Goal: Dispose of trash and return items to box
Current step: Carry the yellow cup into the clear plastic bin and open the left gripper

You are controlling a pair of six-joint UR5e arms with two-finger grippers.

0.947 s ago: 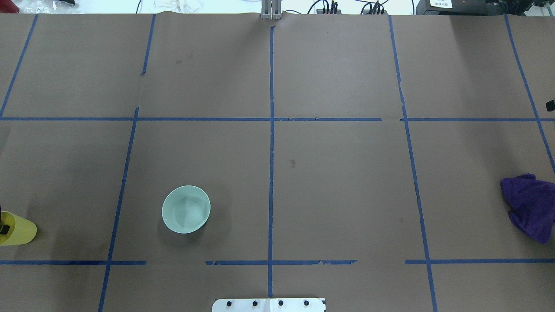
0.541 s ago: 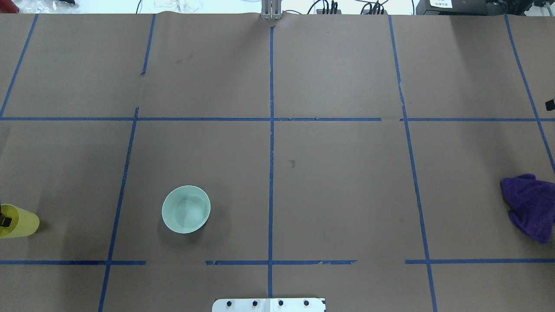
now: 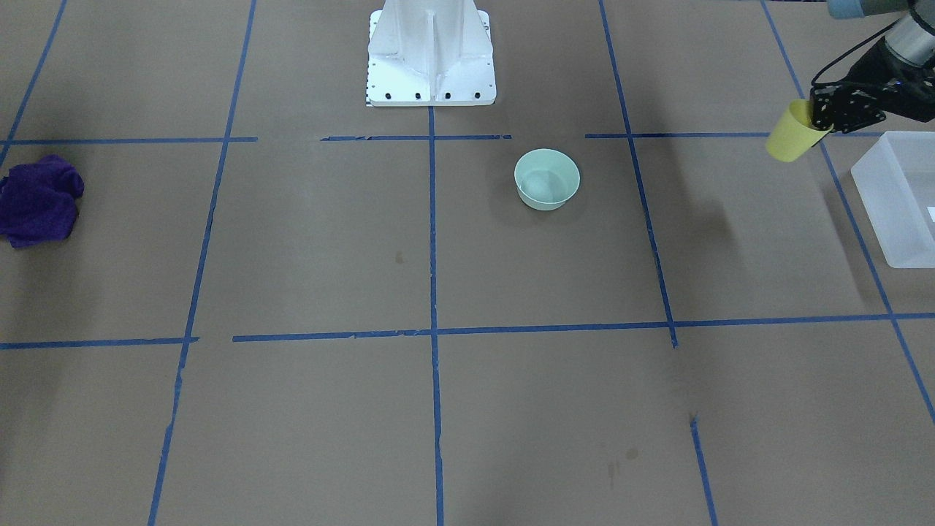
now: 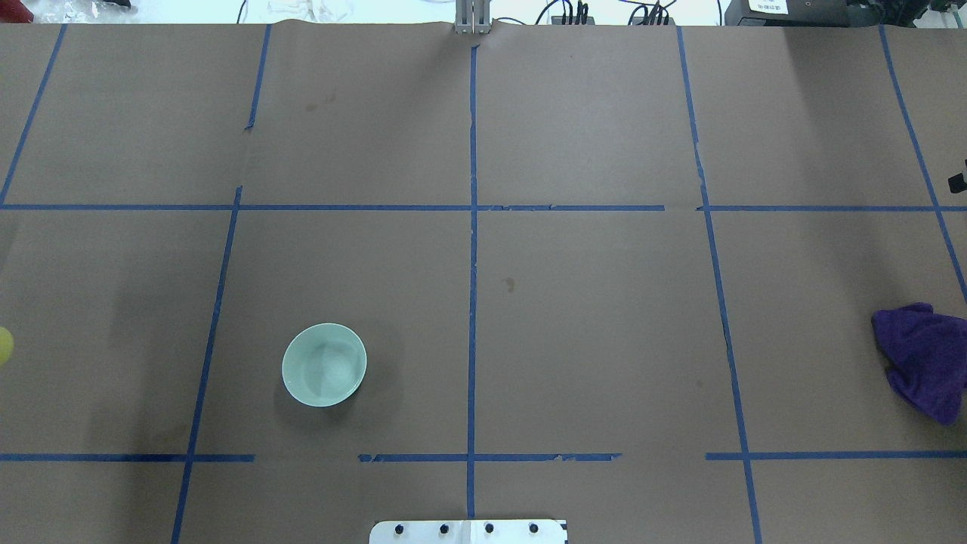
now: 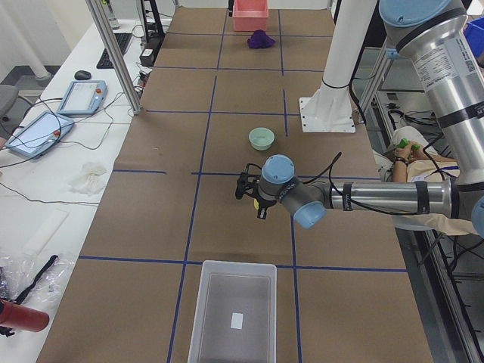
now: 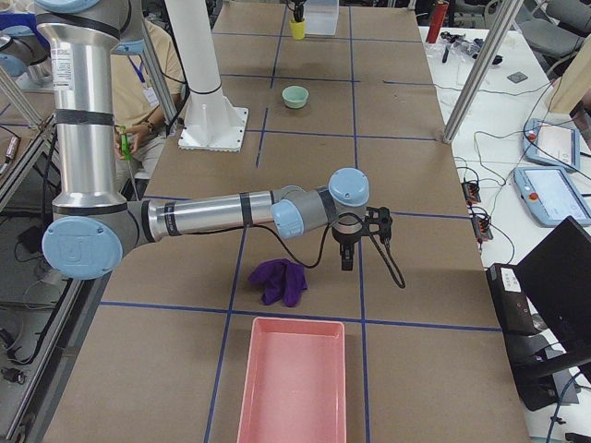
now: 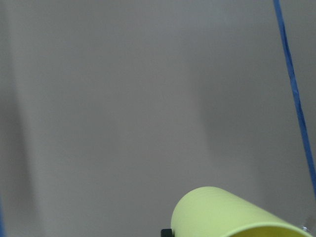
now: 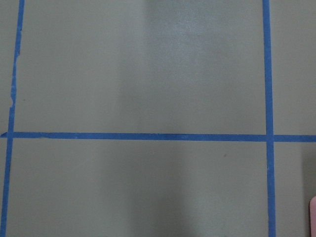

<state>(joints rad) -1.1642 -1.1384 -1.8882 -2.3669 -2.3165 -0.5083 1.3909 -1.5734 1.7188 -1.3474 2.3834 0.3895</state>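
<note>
My left gripper (image 3: 819, 117) is shut on the rim of the yellow cup (image 3: 790, 134) and holds it tilted above the table, beside the near end of the frosted white box (image 3: 897, 199). Only a sliver of the cup (image 4: 4, 346) shows at the overhead view's left edge. The cup shows in the bottom right corner of the left wrist view (image 7: 224, 215). The mint-green bowl (image 4: 324, 365) stands upright and empty on the table. My right gripper (image 6: 358, 242) hovers above the table next to the purple cloth; I cannot tell if it is open or shut.
A crumpled purple cloth (image 4: 923, 361) lies at the table's right end, near a pink tray (image 6: 292, 380). The white robot pedestal (image 3: 429, 58) stands at the robot's side of the table. Blue tape lines grid the brown table.
My left gripper has carried the yellow cup further left and up, almost out of the overhead view. The bowl and the cloth have not moved.
</note>
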